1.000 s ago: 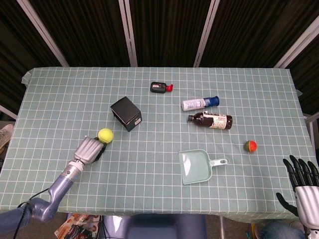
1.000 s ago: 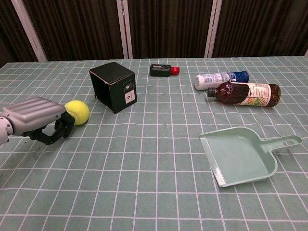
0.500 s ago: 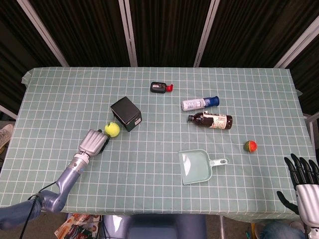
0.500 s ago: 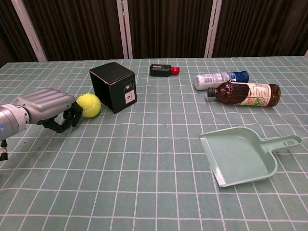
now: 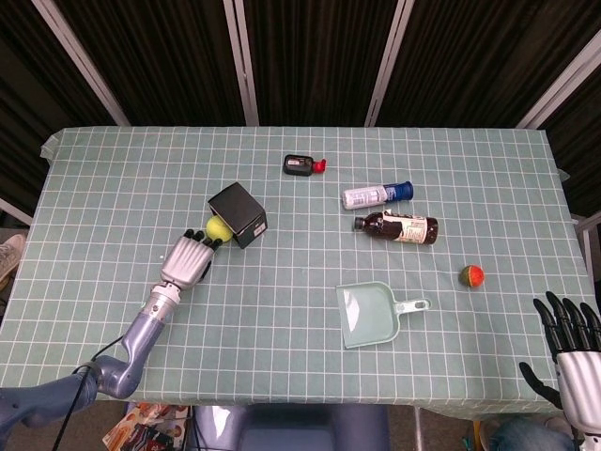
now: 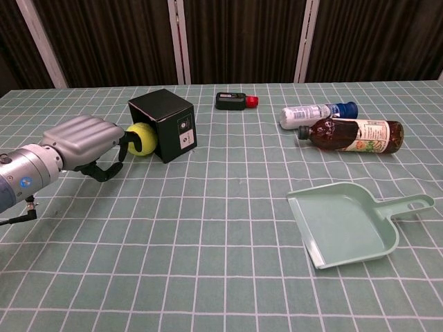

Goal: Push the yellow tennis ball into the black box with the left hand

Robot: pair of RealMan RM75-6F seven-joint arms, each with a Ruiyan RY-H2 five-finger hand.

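The left hand [image 6: 86, 142], silver-backed with dark fingers curled inward, lay low over the green checked tablecloth [image 6: 221, 235] with its fingertips against the yellow tennis ball [image 6: 140, 139]; it held nothing. The ball sat at the open near-left side of the black cardboard box [image 6: 162, 124], touching it but outside it. The box stood open on its left side with a small white label on its front face, the print too small to read. Beyond the box lay a small black device with a red end [image 6: 235, 101]. Right of the box lay a white bottle with a blue cap [image 6: 318, 111] on its side, and just in front of that a dark brown bottle [image 6: 349, 135] on its side, its white and red label unreadable. Nearer than the box and well to the right rested a pale green plastic dustpan [image 6: 347, 225], nothing in it. Farther right still sat a small red and green ball [image 5: 471, 275]. The right hand [image 5: 573, 349] hung off the table's edge, dark fingers spread apart and holding nothing.
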